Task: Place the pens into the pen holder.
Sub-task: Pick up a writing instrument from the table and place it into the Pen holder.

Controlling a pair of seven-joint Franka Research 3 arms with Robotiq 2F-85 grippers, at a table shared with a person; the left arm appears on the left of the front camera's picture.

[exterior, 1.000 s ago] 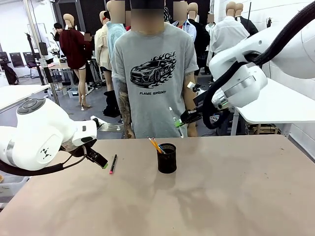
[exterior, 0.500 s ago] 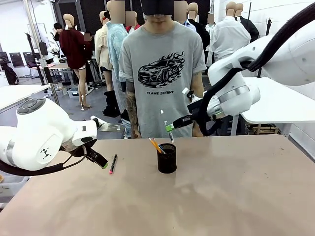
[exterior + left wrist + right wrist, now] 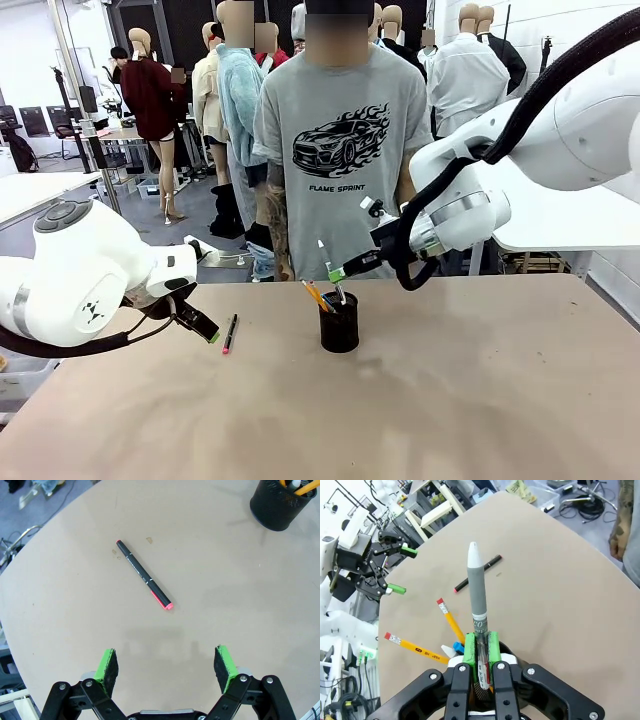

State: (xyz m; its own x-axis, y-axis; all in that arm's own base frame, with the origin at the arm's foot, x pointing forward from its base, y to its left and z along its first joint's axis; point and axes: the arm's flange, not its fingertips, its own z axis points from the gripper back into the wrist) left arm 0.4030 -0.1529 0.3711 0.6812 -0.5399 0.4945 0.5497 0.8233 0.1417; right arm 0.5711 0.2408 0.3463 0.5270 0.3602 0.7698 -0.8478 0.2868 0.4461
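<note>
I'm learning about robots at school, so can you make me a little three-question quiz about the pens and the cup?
1. True or false: the right claw is shut on the silver-grey pen, over the pen holder.
2. Where is the black pen with the pink end? A: in the person's hand. B: lying on the table. C: in the right claw.
3. Fill in: the left claw is ____ (open or shut).
Key: 1 true; 2 B; 3 open.
</note>
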